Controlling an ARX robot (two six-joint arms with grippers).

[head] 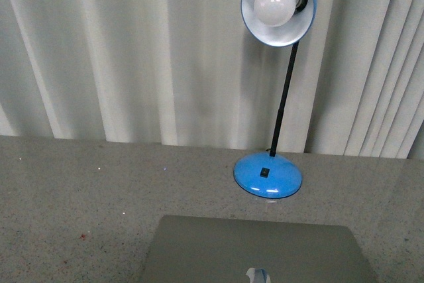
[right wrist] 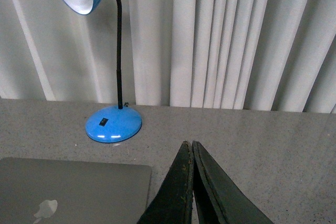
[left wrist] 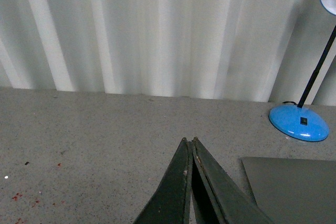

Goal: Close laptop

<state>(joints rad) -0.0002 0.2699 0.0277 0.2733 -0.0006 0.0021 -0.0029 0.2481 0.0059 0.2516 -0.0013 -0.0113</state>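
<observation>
Grey table (head: 79, 183), laptop (head: 252, 250) lid-up beside both pinched-together tools

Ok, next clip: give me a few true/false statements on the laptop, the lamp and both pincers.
1. The laptop shows its lid, logo visible. True; whether it is fully shut cannot be told.
2. The lamp has a red base. False: the base is blue.
3. The left pincer is shut, holding nothing. True.
4. The right pincer grips the laptop's edge. False: it is shut on nothing, apart from the laptop.
5. The lamp stands beyond the laptop, near the curtain. True.
6. The lamp's shade holds no bulb. False: a white bulb sits in it.
</observation>
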